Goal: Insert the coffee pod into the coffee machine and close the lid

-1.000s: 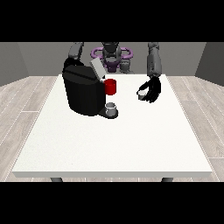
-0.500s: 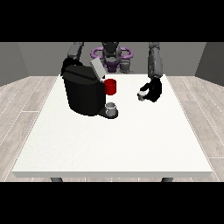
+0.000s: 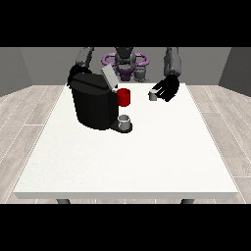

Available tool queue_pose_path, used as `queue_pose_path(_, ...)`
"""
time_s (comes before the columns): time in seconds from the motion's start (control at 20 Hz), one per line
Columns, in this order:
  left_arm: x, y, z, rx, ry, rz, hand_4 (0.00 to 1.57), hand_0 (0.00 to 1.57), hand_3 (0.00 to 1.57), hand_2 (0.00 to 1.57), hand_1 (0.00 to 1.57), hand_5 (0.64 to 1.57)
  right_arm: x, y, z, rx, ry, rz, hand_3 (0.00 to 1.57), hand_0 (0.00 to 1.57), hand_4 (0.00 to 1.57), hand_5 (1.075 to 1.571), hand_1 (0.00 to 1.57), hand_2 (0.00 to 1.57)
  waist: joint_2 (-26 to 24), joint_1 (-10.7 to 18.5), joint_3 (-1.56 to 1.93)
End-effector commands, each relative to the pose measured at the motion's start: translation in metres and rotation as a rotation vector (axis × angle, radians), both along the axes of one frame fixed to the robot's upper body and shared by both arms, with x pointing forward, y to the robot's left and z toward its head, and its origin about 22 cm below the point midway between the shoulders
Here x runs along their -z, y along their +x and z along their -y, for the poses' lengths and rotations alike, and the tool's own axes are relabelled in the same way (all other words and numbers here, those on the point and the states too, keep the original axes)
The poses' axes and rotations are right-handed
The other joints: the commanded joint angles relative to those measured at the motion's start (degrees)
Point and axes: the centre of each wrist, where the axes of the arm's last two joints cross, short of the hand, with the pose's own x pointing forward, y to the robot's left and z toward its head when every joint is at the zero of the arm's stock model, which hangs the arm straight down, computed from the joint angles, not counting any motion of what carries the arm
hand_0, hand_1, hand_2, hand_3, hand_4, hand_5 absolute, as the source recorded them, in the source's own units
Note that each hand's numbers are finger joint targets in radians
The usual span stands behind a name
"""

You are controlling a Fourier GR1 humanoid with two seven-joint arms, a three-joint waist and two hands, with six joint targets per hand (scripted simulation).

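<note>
**A:** Where is the coffee pod (image 3: 153, 96) right now?

**B:** It sits at about one o'clock from the middle of the white counter (image 3: 147, 162), close to the far edge. It is a small, pale grey, stubby cup shape, and it shows just at the nine o'clock side of the robot hand at the view's right (image 3: 166, 89). Hand and pod meet in the picture, but whether the pod rests on the counter or is lifted off it, I cannot tell.

**A:** And how are that hand's fingers set?

**B:** The black fingers look curled toward the pod, closing around it from the three o'clock side. Finer detail than that is too small to make out.

**A:** What about the coffee machine (image 3: 93, 103)?

**B:** A bulky black body at roughly eleven o'clock on the counter. Its grey lid (image 3: 109, 77) stands tilted up and open at the top. A red part (image 3: 124, 97) juts from its front at three o'clock, and below that a small grey cup (image 3: 125, 120) stands on the machine's base. The pod is well apart from the machine, off to its three o'clock.

**A:** The other robot hand?

**B:** The hand at the view's left (image 3: 74, 73) shows only as a dark shape behind the machine's top at eleven o'clock; how its fingers lie I cannot tell.
</note>
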Motion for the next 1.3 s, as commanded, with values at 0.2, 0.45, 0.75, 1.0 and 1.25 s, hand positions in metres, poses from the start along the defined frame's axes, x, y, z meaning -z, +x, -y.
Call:
queue_pose_path(0.2, -0.043, 0.019, 0.028, 0.057, 0.004, -0.002, 0.54, 1.26, 1.29, 1.33, 1.26, 1.571, 0.01, 0.004, 0.015, -0.025, -0.01, -0.064, 0.0, 0.0, 0.49, 1.571, 0.0, 0.0, -2.1, 0.2, -0.01)
queue_pose_path(0.45, -0.093, 0.031, 0.017, 0.088, -0.005, 0.124, 0.57, 1.25, 1.29, 1.33, 1.25, 1.571, 0.004, 0.015, -0.002, -0.029, -0.025, 0.035, 0.0, 0.0, 0.46, 1.571, 0.0, 0.0, 1.6, -0.4, -0.01)
queue_pose_path(0.75, -0.152, 0.043, 0.018, 0.059, -0.014, 0.184, 0.52, 1.07, 1.23, 1.22, 1.07, 1.571, -0.002, 0.017, -0.026, -0.079, 0.003, 0.085, 0.0, 0.0, 0.48, 1.571, 0.0, 0.0, 3.7, -3.3, 0.01)
queue_pose_path(1.0, -0.179, 0.046, 0.006, 0.006, -0.055, 0.166, 0.49, 1.21, 1.19, 1.25, 1.21, 1.571, -0.012, 0.016, -0.021, -0.095, 0.005, 0.088, 0.0, 0.0, 0.5, 1.571, 0.0, 0.0, 2.3, -6.0, 0.0)
queue_pose_path(1.25, -0.157, 0.046, 0.011, -0.006, -0.048, 0.194, 0.52, 1.26, 1.25, 1.32, 1.26, 1.571, -0.048, 0.026, -0.014, -0.128, -0.021, 0.115, 0.0, 0.0, 0.49, 1.571, 0.0, 0.0, 4.1, -8.3, -0.02)
